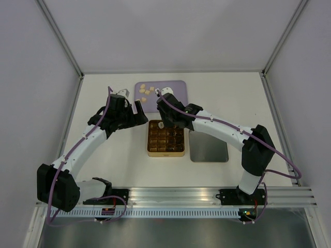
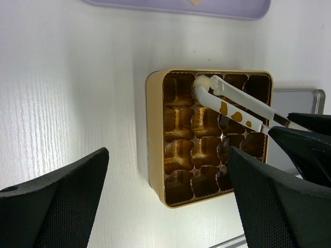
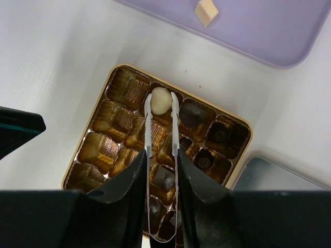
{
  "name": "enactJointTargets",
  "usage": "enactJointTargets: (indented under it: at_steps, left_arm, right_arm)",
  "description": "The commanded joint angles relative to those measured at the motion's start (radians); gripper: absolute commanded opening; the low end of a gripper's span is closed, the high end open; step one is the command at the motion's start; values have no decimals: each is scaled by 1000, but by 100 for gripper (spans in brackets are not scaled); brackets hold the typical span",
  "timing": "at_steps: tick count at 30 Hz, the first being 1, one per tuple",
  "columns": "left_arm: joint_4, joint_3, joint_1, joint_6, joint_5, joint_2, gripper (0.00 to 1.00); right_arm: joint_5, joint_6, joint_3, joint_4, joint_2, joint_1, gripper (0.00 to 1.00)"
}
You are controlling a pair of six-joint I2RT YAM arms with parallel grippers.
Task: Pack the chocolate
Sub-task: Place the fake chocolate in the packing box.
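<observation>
The gold gridded tin (image 1: 165,153) sits mid-table. My right gripper (image 1: 168,117) (image 3: 161,155) holds white tweezers (image 3: 148,124), which are opening around a pale cream chocolate (image 3: 161,100) (image 2: 201,82) in a cell in the tin's far row. Several dark chocolates (image 3: 193,114) lie in the cells on the tin's right side. More cream chocolates (image 1: 146,90) lie on the purple tray (image 1: 173,90) behind the tin. My left gripper (image 1: 140,114) (image 2: 168,155) hangs open and empty just left of the tin (image 2: 155,134).
A grey metal lid (image 1: 209,147) lies flat right of the tin. One loose cream piece (image 3: 206,12) shows on the tray's near part (image 3: 269,31). White walls enclose the table on three sides.
</observation>
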Motion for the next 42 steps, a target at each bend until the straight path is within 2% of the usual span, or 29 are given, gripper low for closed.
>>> enactJointTargets:
  at_steps: [1,14,23,35,42]
  left_arm:
    - [26,-2,6,-17,5,-16,100]
    - [27,0,6,-18,2,-10,100]
    - [27,1,6,-18,3,-7,100]
    - [27,1,6,-15,2,-18,100]
    - [26,-2,6,-18,-12,-19,100]
  right_arm:
    - [22,4,48,-9,1,3,32]
    - [30,4,57,-18,7,3,37]
    - [20,-15,64,5,-7,3,35]
    - [-24,-91,133,54,-55,3,30]
    - [-27,-142,238,78,24,-4,30]
